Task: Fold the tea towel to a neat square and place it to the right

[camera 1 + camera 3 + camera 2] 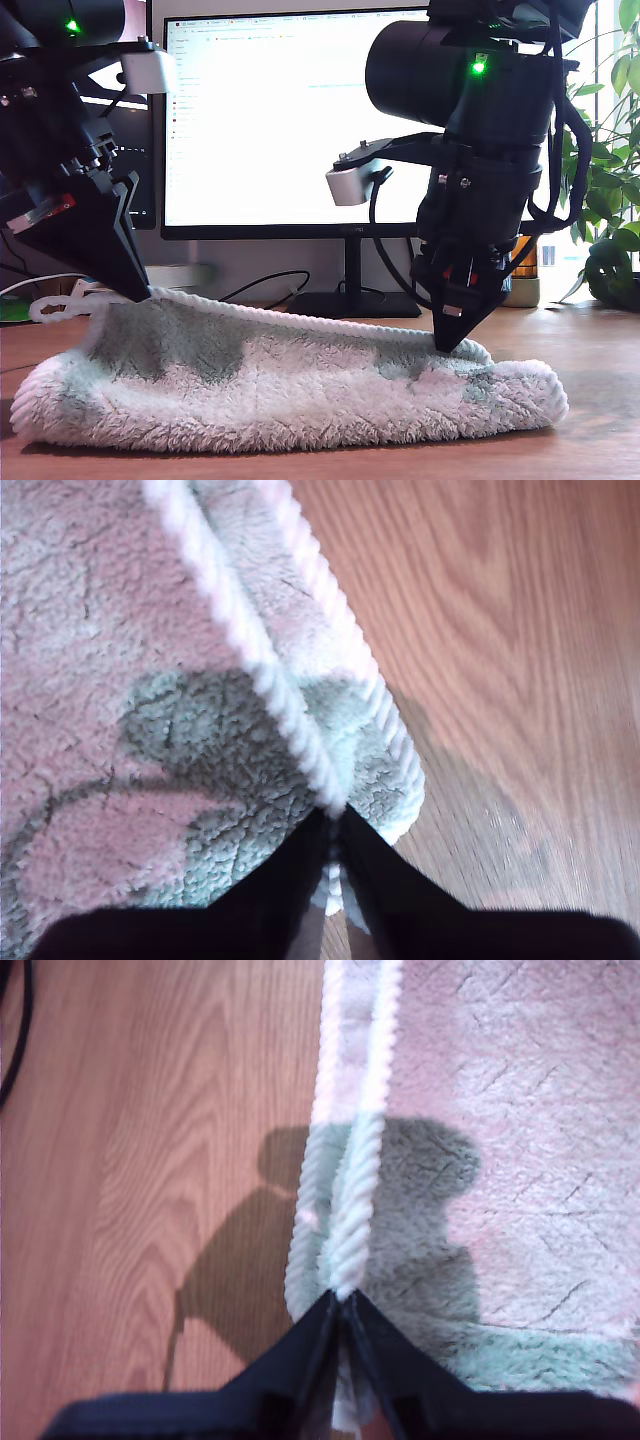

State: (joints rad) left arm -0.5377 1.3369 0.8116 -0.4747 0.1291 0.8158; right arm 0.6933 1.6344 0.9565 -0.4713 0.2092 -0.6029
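- My first gripper (340, 1305) was clenched on the hem (360, 1160), the jaws meeting on the cord with no gap between them.
- My second gripper (332, 815) was likewise closed on the hem, at a rounded end of the cloth.
- In each wrist view two cords ran side by side away from the jaws, so I judged that two layers lay edge on edge there.
- The towel (290, 390) lay on the table (600, 440) in front of the monitor (280, 120). It was a long, puffy band with a rounded fold along its near side.
- In the exterior view an arm stood at each end of the far edge, tips pinching the raised hem. I could not tell from the wrist views which arm was which.
- By my reckoning one fold was made. The cloth was much wider than deep, so it was not yet a square.
- A crosswise fold remained, then squaring up and moving it aside.
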